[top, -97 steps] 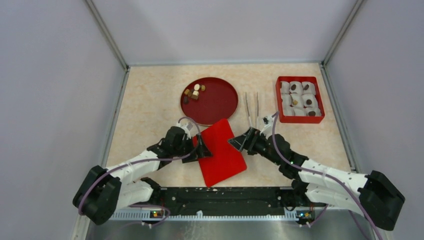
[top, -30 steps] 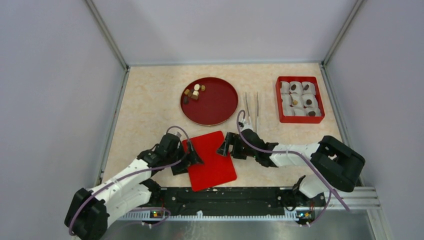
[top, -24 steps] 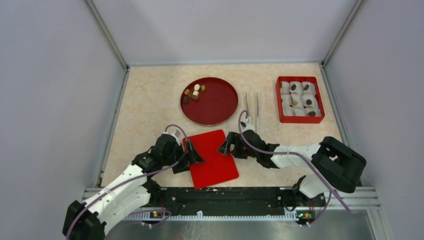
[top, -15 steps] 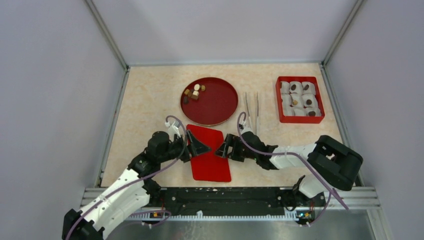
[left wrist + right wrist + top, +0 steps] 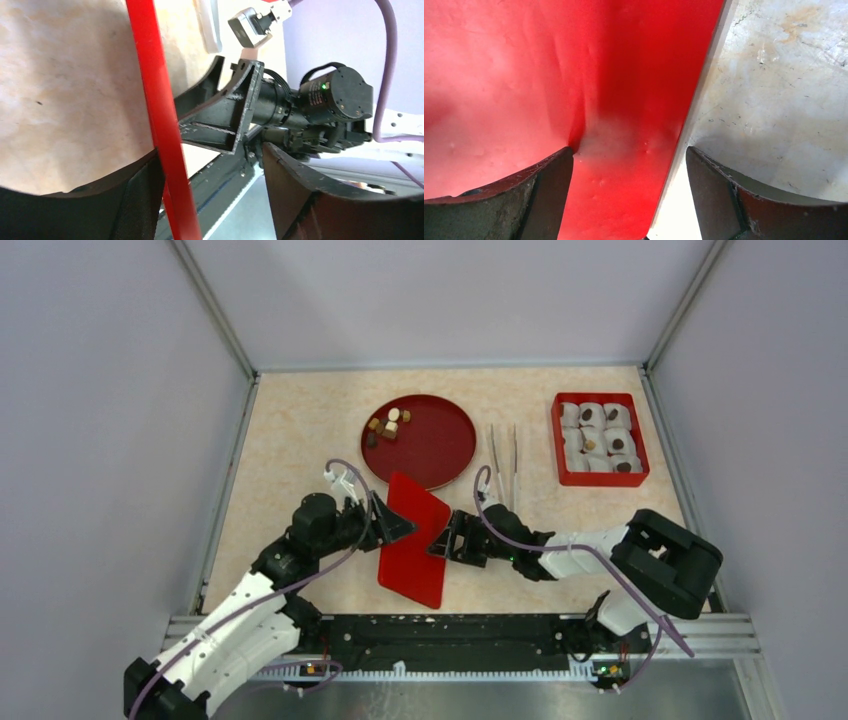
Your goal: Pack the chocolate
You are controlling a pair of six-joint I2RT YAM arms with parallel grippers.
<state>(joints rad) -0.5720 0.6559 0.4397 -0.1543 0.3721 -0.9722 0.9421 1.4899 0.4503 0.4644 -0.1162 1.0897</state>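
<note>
top external, red lid [image 5: 412, 552] tilted between left hand [image 5: 401, 528], right hand [image 5: 438, 543]

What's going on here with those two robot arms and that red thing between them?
Both arms are handling the flat red lid, which stands tipped up on edge near the front of the table. The left hand and right hand sit on opposite sides of it, both open, seemingly propping rather than pinching it. Some chocolate lies on the round red plate. The red box at the right already has pieces in some cups. The tweezers lie unused.
</note>
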